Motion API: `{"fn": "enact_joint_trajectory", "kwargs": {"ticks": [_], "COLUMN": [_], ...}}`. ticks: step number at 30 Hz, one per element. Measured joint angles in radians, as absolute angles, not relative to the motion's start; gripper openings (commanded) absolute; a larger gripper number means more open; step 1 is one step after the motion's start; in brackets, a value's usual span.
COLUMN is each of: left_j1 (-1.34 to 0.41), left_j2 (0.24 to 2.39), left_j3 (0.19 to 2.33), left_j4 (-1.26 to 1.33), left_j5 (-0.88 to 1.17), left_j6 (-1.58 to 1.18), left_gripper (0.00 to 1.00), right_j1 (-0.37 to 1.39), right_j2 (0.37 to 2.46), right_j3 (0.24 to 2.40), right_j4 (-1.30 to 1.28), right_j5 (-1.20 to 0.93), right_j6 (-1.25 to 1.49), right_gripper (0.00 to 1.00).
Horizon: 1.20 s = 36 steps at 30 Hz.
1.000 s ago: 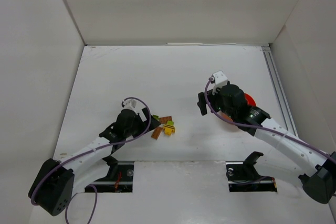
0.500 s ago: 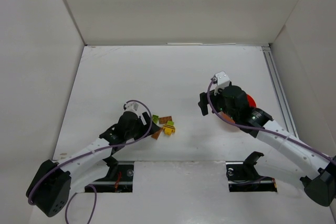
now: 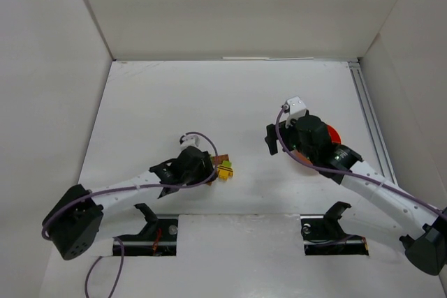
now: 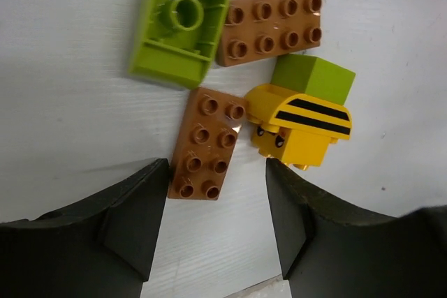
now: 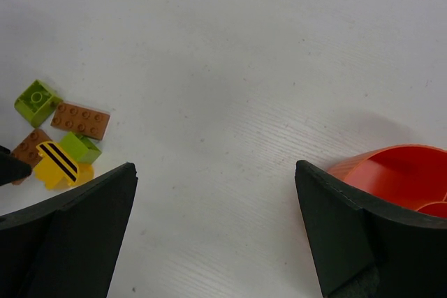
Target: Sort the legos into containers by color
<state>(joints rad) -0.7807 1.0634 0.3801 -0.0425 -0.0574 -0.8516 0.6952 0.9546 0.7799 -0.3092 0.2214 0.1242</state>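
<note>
**A:** Why do we have the grippers so far apart over the table [image 3: 209, 95]?

**B:** We think it splits the work. The right gripper [image 5: 215, 172] hovers just left of the bowl [image 5: 398, 169], its jaws spread wide and empty. We judge that it waits beside the drop-off. The left gripper [image 4: 218, 172] is down among the legos, which lie in one cluster well left of the bowl. None sits in the part of the bowl we can see.

**A:** And the left jaws?

**B:** They stand apart, one on each side of a brown brick [image 4: 206, 143], not pinching it yet. They span its narrow width, so the long flat sides would take the grip.

**A:** What do we make of the surfaces?

**B:** The table is matt white with a faint grain. The bowl is round, glossy orange-red plastic with a thin wall, and a divider just shows inside.

The legos are all hard, shiny plastic:
- The lime brick [image 4: 178, 22] lies upside down, hollow, with a tube in the middle.
- The brown brick is a flat slab with two rows of four studs, and a second brown brick [image 4: 269, 26] matches it.
- The yellow piece [image 4: 300, 123] is rounded with black stripes. It lies just on the bowl side of the brown brick, so we judge that the finger there could catch it.
- The green block [image 4: 313, 78] shows only smooth faces.
</note>
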Motion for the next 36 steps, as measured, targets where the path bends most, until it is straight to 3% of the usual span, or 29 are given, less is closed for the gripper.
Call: {"fn": "enact_joint_trajectory", "kwargs": {"ticks": [8,16,21,27,33,36], "left_j1": [-0.971,-1.071,-1.086,-1.110,-1.119,-1.124], "left_j2": [1.347,1.557,1.577,1.501,1.195,1.047], "left_j3": [0.607,0.805,0.839,0.839,0.809,0.771], "left_j4": [-0.139,-0.290,-0.354,-0.488,-0.434,-0.318], "left_j5": [-0.257,-0.436,-0.462,-0.465,-0.482,-0.451], "left_j6": [-0.908,-0.968,-1.023,-1.044,-0.897,-0.740], "left_gripper": [0.54,0.32,0.29,0.29,0.30,0.32], "right_j1": [0.695,0.695,0.695,0.693,0.628,0.551], "right_j2": [0.949,0.942,0.942,0.936,0.931,0.940], "right_j3": [0.770,0.770,0.770,0.771,0.809,0.860], "right_j4": [-0.315,-0.332,-0.337,-0.345,-0.388,-0.416], "right_j5": [0.232,0.233,0.239,0.228,0.113,-0.047], "right_j6": [0.124,0.125,0.124,0.124,0.125,0.127], "right_gripper": [1.00,1.00,1.00,1.00,1.00,1.00]}}
